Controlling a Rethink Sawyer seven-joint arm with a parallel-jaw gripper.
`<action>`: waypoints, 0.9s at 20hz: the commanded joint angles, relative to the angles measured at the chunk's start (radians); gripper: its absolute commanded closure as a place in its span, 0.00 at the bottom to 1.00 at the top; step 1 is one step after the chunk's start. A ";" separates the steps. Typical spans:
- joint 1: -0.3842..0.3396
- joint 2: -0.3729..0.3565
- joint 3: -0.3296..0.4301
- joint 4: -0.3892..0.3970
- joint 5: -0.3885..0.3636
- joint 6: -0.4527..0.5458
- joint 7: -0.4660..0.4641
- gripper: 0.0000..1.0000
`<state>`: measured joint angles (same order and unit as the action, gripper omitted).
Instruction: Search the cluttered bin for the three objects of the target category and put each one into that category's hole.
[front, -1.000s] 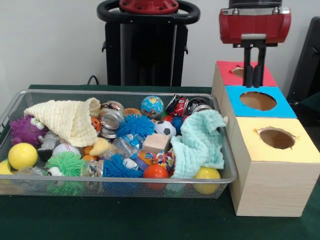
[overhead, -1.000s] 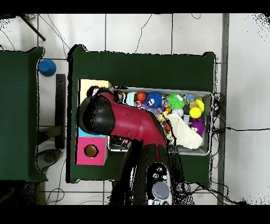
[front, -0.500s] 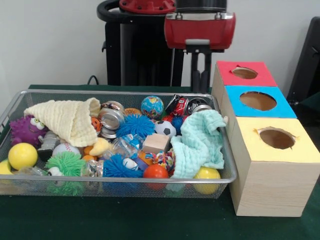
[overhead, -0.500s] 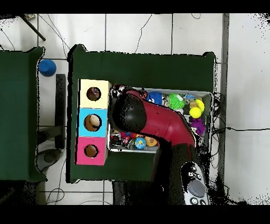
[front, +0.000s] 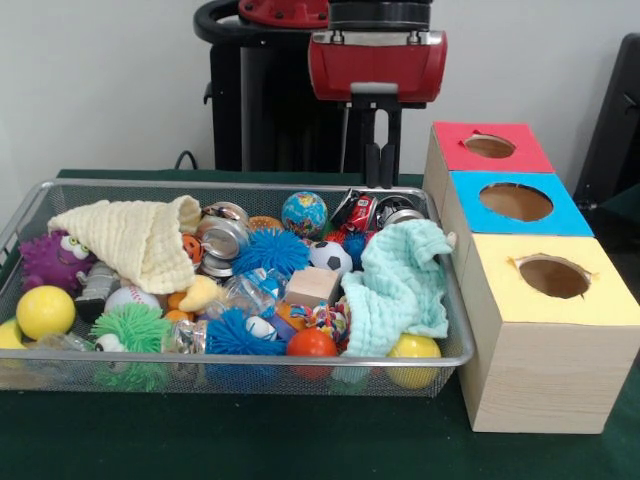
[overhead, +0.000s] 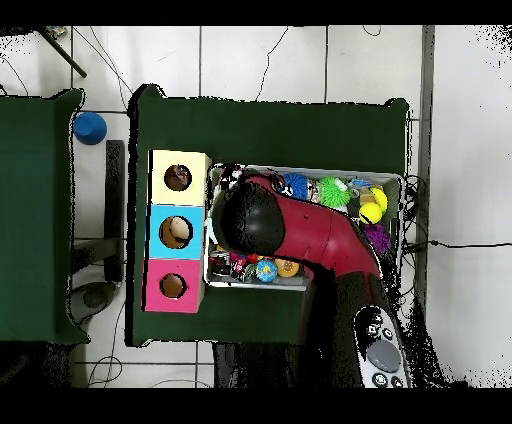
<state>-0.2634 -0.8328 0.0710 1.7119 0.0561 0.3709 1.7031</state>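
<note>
Gripper (front: 376, 165), seemingly closed, above bin (front: 150, 190)

In the front view the bin (front: 30, 215) stood left of the boxes (front: 545, 375), just beside them. Inside, one cloth (front: 135, 240) lay left, another (front: 400, 285) right, a globe ball (front: 304, 213) behind, between them.

From overhead, the arm (overhead: 300, 235) hides much of the bin (overhead: 392, 180).
</note>
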 joint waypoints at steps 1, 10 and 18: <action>-0.023 0.002 0.108 0.076 -0.061 0.132 -0.047 1.00; -0.050 -0.003 0.123 0.076 -0.092 0.139 -0.037 1.00; -0.073 -0.005 0.129 0.066 -0.107 0.153 -0.053 1.00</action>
<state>-0.2947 -0.8445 0.1187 1.7119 0.0083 0.3925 1.7031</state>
